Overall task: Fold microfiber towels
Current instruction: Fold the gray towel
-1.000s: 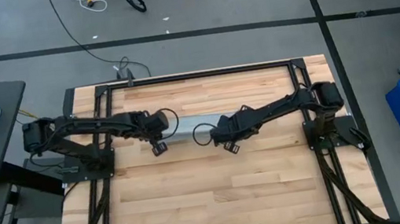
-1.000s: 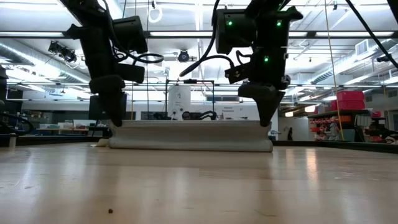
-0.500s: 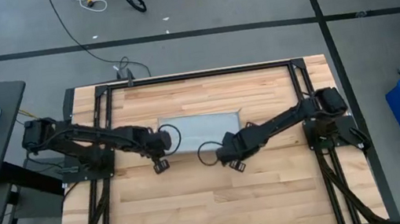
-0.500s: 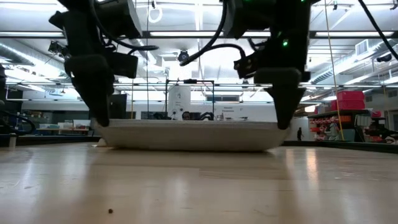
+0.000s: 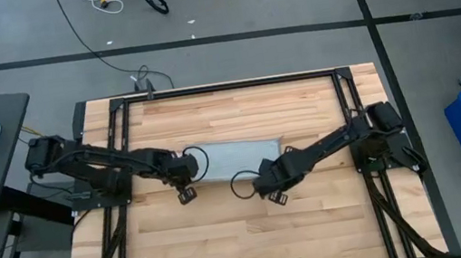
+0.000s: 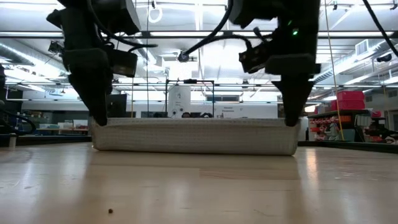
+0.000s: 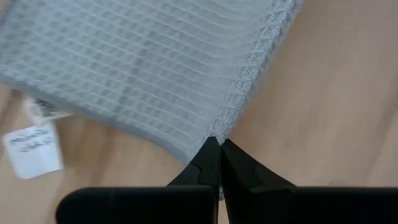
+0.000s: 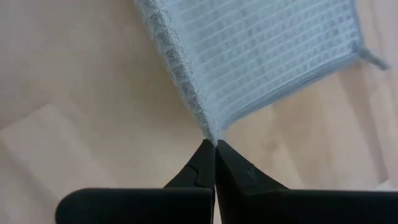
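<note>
Both arms have pulled toward the near side over the last second, dragging the towel (image 5: 233,157) with them: it showed as a narrow strip under the grippers, then a wider rectangle, and now lies spread flatter at table centre. In the low view its near edge now looks wider and hangs straighter between the two grippers.

Left gripper (image 5: 187,191) sits at the towel's near-left corner, fingers pinched tight on the stitched corner, as the left wrist view shows (image 7: 214,152). Right gripper (image 5: 275,195) is at the near-right corner, closed on that corner too (image 8: 213,149). In the low view both corners are held just above the wooden table (image 6: 199,186), left (image 6: 99,121) and right (image 6: 290,122), cloth between them sagging to the surface.

White tag (image 7: 32,149) lies on the table beside the towel's edge in the left wrist view.

Progress, as a guess: early. Cloth is gripped at two corners and roughly laid out; whether it's a single layer can't be told. No finished fold is visible. Left to do: carry the held edge over to the far edge, release, then likely a second fold.
</note>
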